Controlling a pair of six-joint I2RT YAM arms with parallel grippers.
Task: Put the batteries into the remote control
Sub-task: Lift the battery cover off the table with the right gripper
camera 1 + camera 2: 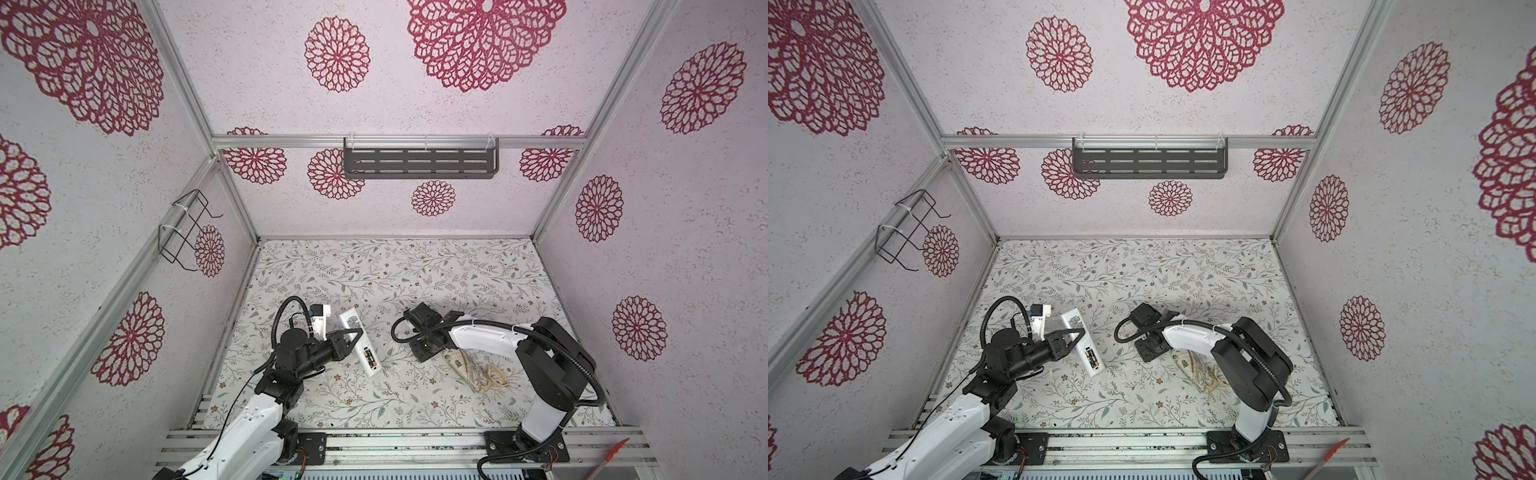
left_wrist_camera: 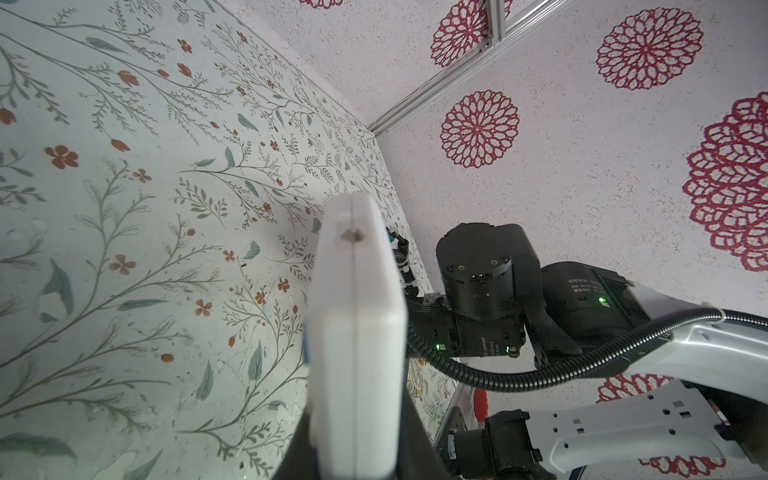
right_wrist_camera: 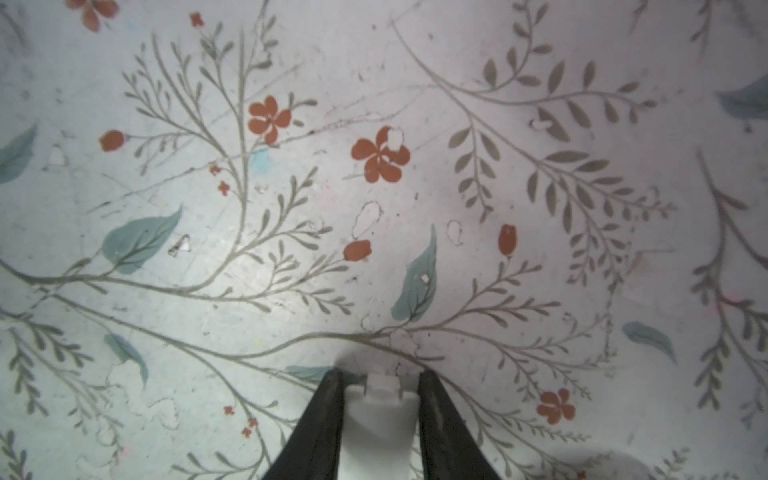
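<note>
Remote control [image 1: 363, 348] was held back-up over the table's [image 1: 415, 291] left part, clamped in the left gripper [image 1: 355, 336] so that both batteries [image 1: 369, 358] seated in its open bay were exposed, while the white battery cover [image 3: 380, 415] lay between the right gripper's [image 3: 380, 376] part-open jaws, presumably for refitting

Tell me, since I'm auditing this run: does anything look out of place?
Only the remote control, held back-up in the left gripper: its bay is uncovered, batteries exposed. The white cover is apart, between the right gripper's part-open jaws at the table.
</note>
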